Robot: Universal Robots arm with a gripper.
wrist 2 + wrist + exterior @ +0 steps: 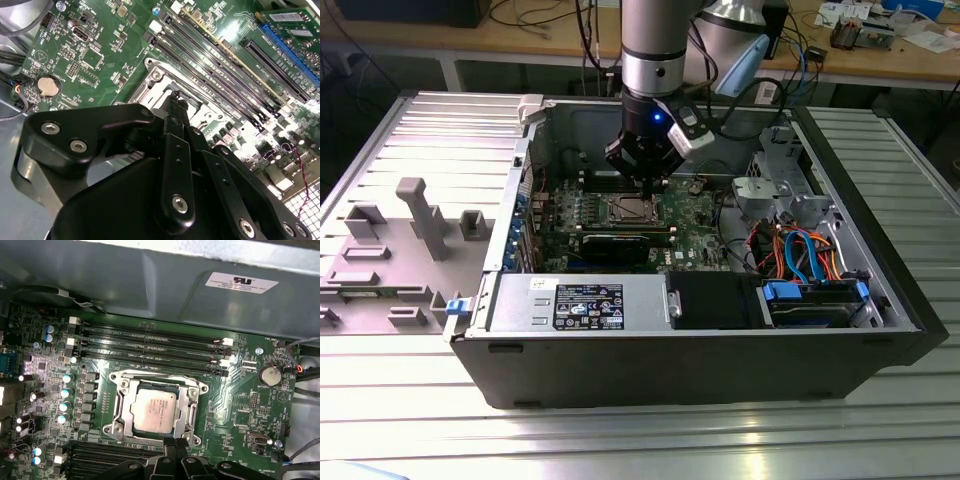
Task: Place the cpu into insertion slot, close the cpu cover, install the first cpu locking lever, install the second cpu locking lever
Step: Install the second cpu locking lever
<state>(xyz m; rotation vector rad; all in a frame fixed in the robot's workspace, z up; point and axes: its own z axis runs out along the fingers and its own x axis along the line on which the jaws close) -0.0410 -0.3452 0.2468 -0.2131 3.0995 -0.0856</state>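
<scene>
The cpu [155, 410] lies flat in the insertion slot [116, 412], its dull silver top facing up. The cpu cover [193, 412] lies down around it as a silvery frame, with the chip showing through its window. In the exterior view the slot [630, 210] sits mid-board inside the open case. My gripper [646, 190] hangs just above the slot's near edge. In both wrist views its black fingers [175, 107] are pressed together with nothing between them, the tips [172, 444] close over the socket's rim [159, 75]. I cannot make out how the locking levers stand.
Long black memory slots [150, 347] flank the socket on two sides. The case wall [570, 125] rises behind. A drive cage [775, 185] and orange and blue cables [800, 255] crowd the exterior view's right. The power supply [585, 305] lies in front, and grey fixtures [415, 225] stand outside the case.
</scene>
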